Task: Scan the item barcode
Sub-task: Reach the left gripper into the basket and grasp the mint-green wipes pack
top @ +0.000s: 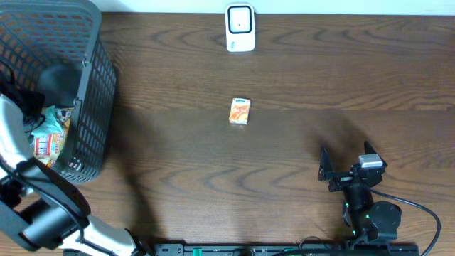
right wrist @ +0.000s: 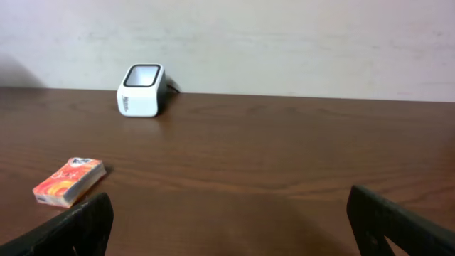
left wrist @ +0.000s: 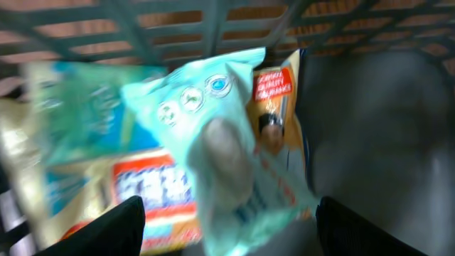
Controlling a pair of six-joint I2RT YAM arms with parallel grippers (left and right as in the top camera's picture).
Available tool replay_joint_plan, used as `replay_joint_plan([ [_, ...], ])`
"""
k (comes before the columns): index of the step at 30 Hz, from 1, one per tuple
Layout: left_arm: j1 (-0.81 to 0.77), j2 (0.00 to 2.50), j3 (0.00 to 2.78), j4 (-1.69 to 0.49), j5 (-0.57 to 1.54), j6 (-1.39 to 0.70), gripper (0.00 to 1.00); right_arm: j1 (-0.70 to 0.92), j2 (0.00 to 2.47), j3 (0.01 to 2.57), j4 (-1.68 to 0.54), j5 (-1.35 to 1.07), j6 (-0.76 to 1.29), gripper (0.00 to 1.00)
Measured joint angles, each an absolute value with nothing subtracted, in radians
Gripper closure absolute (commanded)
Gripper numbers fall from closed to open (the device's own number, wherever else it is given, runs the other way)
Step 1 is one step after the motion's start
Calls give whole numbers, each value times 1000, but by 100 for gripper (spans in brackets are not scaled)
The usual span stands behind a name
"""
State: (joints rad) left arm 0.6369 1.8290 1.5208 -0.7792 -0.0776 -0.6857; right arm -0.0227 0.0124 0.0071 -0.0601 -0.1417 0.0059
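**Figure: both arms at one moment of the scanning task.** The left gripper [left wrist: 229, 213] was lowered into the basket [top: 92, 107] at the left end of the table [top: 284, 178]. Its fingers [left wrist: 106, 227] were spread apart and closed on nothing. A pale green packet [left wrist: 220, 142] was framed between them, presumably so that it could be gripped and lifted out as the item to be scanned. Whether the fingers touched the packet could not be told, the view being blurred.

The right gripper [right wrist: 229, 206] was held low over the near right part of the table, spread wide and empty. It was turned towards the scanner [right wrist: 142, 90], probably so as to be kept out of the way.

The scanner was stood at the far edge with its dark window tilted towards the robot, so that a barcode could be presented from the near side. An orange box [top: 240, 112] was laid flat on the bare wood, near the scanner and well apart from both grippers.

Counted: one basket, one scanner, one box, two grippers. At least three packets were made out in the basket, among them an orange packet [left wrist: 274, 99] behind the green one; the exact number was hidden by blur
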Motion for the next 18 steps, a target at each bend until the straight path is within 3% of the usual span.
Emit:
replay_joint_plan([
  [10, 637, 1925, 1521, -691, -78, -704, 25, -23, 12, 7, -60, -142, 6, 1],
  [13, 637, 1935, 1520, -689, -78, -709, 36, -23, 12, 7, -60, -142, 6, 1],
  [17, 637, 1940, 1513, -688, -79, -709, 42, -23, 12, 7, -60, -142, 6, 1],
  [18, 637, 1941, 1513, -688, -79, -708, 49, -23, 12, 7, -60, -142, 6, 1],
])
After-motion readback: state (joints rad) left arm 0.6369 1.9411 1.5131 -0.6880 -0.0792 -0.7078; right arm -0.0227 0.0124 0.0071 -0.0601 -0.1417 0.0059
